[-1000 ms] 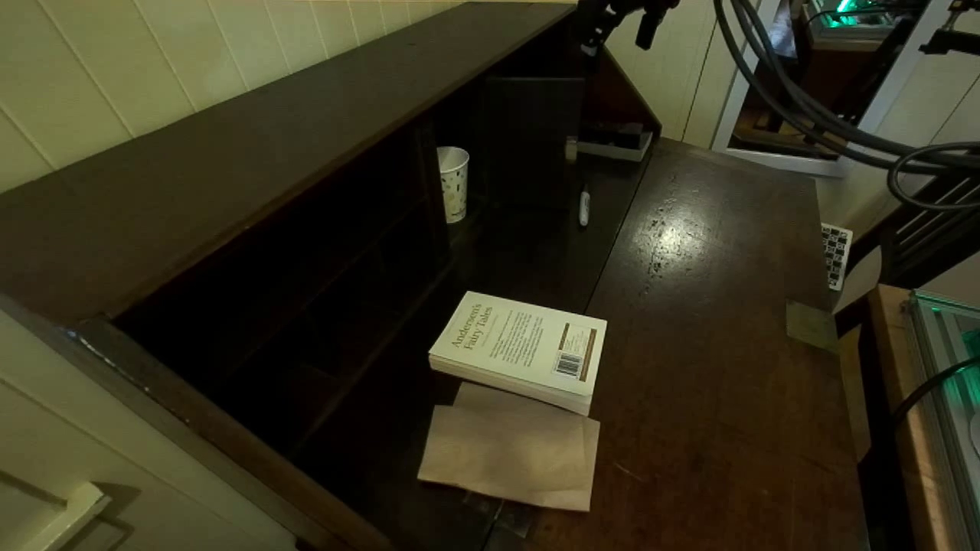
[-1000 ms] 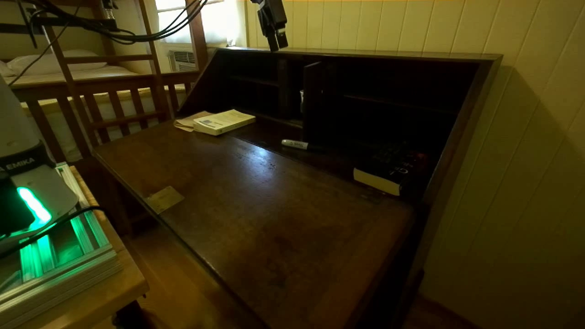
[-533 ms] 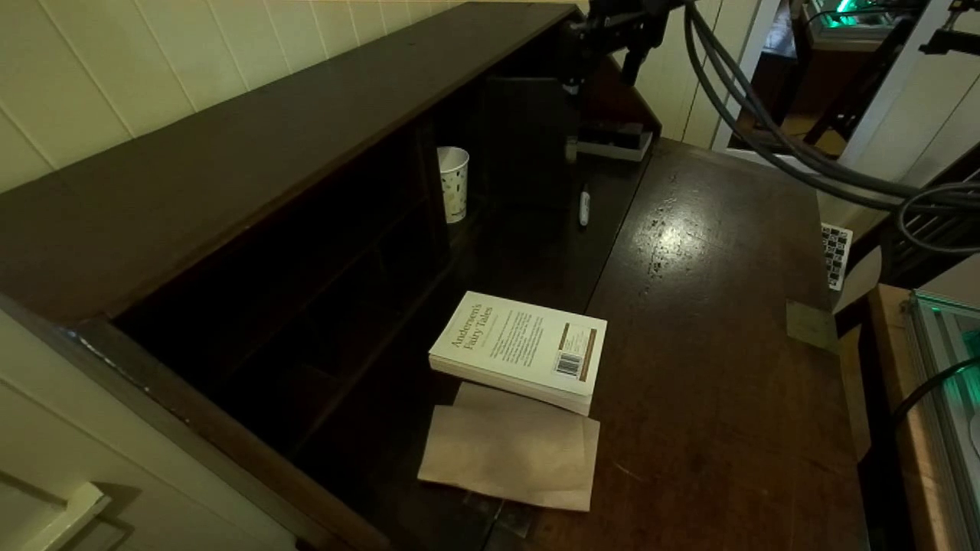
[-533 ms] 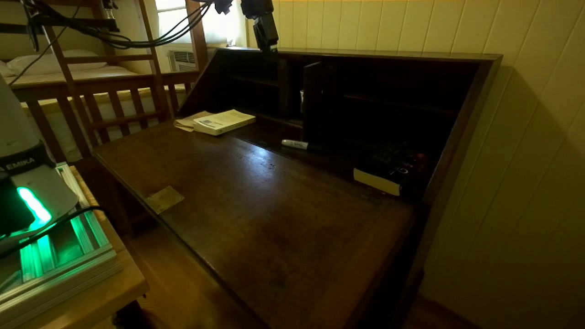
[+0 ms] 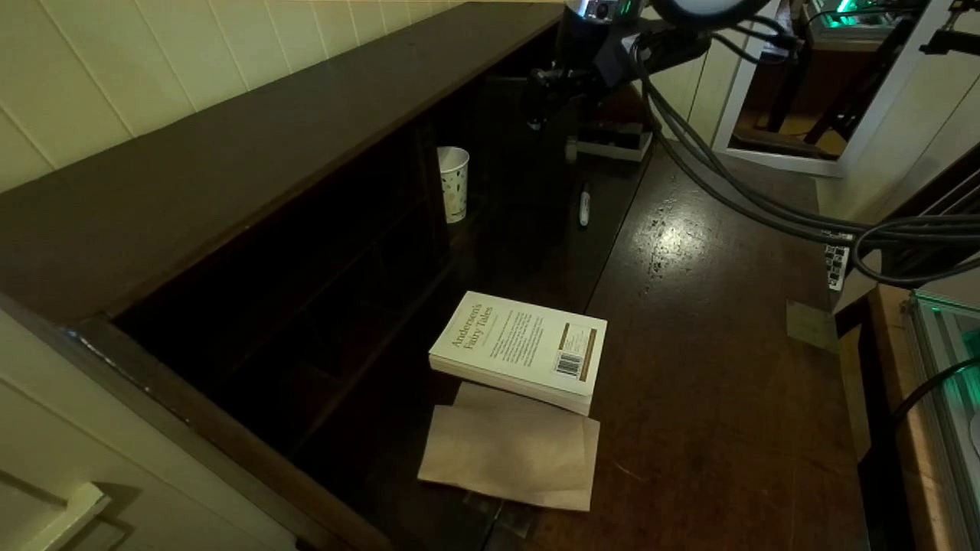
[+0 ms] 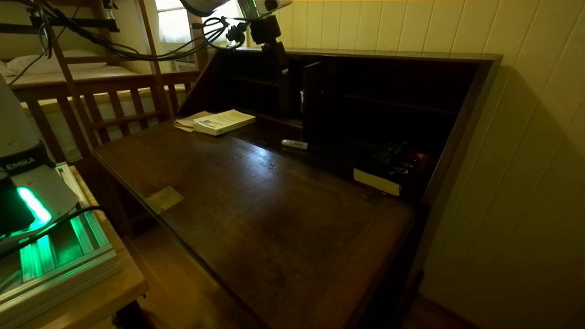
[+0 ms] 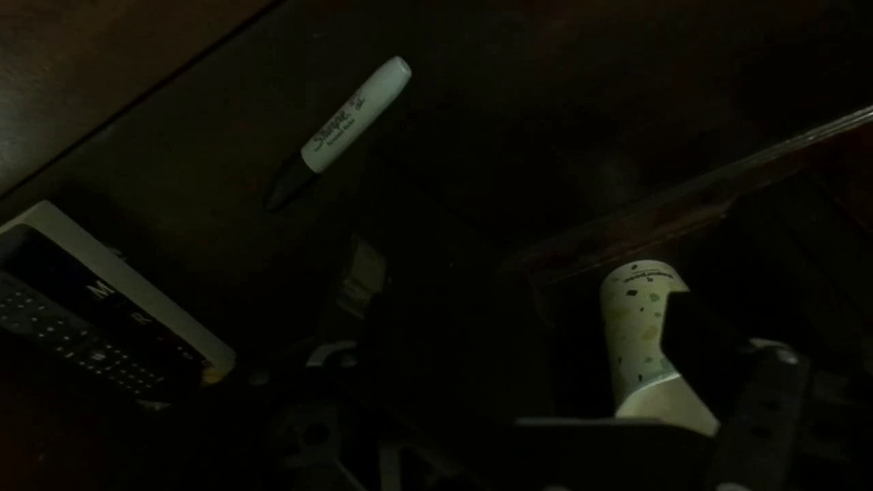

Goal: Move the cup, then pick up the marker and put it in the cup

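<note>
An exterior view shows the cup upright in a compartment of the counter. The marker lies on the counter, apart from the white book. The hand hangs higher, near the cup, and I see no contact.

In an exterior view the door, which stands outward, hides most of the cup, leaving only a pale strip. The hand appears near the top of this door (its fingers are too dark here to read).

In the wrist view the fingers are spread well apart and I see nothing held. One finger covers a part of the cup, therefore the hand seems not centred on it. The step, in my judgement, is to take the cup. To make it well, the hand should first shift until the cup is between both fingers, away from the door, and only then go lower. It should close gently, because the cup looks like paper and may dent. A small lift before pulling out would keep the base from catching on the ledge.
</note>
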